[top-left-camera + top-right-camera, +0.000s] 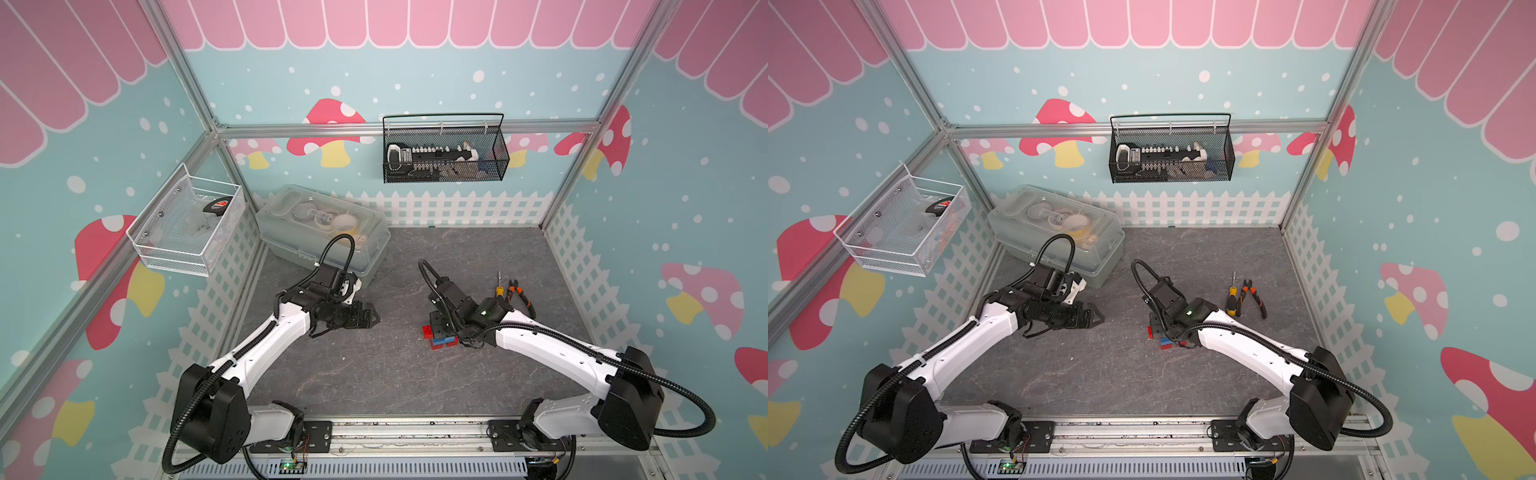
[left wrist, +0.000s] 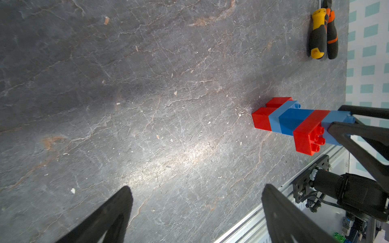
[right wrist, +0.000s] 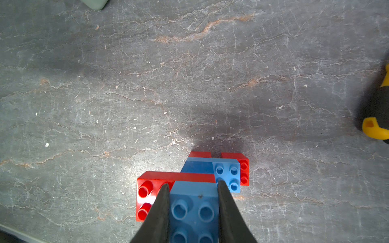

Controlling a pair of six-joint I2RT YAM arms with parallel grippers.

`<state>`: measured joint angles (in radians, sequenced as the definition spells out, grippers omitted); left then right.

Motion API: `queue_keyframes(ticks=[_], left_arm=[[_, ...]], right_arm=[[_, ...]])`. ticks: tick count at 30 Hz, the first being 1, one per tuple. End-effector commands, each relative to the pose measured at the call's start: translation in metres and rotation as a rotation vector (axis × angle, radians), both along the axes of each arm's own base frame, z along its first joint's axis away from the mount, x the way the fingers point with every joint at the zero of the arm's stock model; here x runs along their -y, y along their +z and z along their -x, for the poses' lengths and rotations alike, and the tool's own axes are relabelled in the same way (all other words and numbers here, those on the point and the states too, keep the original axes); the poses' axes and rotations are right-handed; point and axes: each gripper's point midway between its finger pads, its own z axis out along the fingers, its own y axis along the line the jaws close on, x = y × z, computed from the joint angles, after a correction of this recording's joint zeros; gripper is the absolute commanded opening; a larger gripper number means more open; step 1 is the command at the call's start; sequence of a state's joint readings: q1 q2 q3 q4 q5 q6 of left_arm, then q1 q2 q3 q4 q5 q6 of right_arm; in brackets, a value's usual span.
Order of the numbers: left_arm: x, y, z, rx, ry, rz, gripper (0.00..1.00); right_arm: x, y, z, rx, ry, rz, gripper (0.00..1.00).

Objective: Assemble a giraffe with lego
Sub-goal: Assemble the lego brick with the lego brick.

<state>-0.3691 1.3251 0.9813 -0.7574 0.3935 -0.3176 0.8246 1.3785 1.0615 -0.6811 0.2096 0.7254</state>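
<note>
My right fingers (image 3: 165, 197) are closed on the giraffe (image 3: 193, 202), pinching the light-blue brick at its very top from two opposite sides, so the figure sits directly between and below the tips. Under that brick comes the longer red head, jutting out to one side with its studs showing, then the blue neck and body, and last the two red legs, which rest on the grey surface (image 1: 374, 374) (a dark shadow pools right at their feet). From my other wrist the giraffe (image 2: 294, 122) shows side-on, all its bricks joined, my right fingers clamped on its end. In both top views my right wrist covers most of it, and only a bit of red and blue (image 1: 440, 338) (image 1: 1166, 343) peeks out beside the arm. My left fingers (image 2: 117, 210) are spread wide and hold nothing; they hover over bare surface, well apart from the giraffe and pointing towards it. A screwdriver (image 1: 498, 289) and pliers (image 1: 517, 295) lie side by side on the surface near the giraffe, on its far side.
</note>
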Motion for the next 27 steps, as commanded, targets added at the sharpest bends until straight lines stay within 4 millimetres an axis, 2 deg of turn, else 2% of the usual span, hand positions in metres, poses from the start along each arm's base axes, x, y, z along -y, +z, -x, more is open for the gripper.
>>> queue_keyframes(ticks=[1,9,14,17,21,27], left_arm=[[0.002,-0.002,0.0,0.0,-0.006,0.002,0.96],[0.003,-0.002,0.0,-0.002,-0.009,0.003,0.96],[0.003,-0.002,0.0,-0.002,-0.009,0.002,0.96],[0.002,-0.002,0.0,0.001,-0.008,0.001,0.96],[0.003,-0.001,-0.001,0.001,-0.011,0.003,0.96],[0.003,-0.002,-0.001,0.001,-0.009,0.001,0.96]], right_arm=[[0.027,-0.027,0.023,-0.119,0.025,0.154,0.29],[0.018,0.006,0.009,0.013,0.045,0.072,0.47],[0.016,0.018,0.005,0.055,0.059,0.043,0.57],[0.018,0.019,0.008,0.073,0.068,0.03,0.62],[0.022,0.019,0.016,0.122,0.093,-0.024,0.74],[0.031,0.015,0.031,0.164,0.106,-0.097,0.79]])
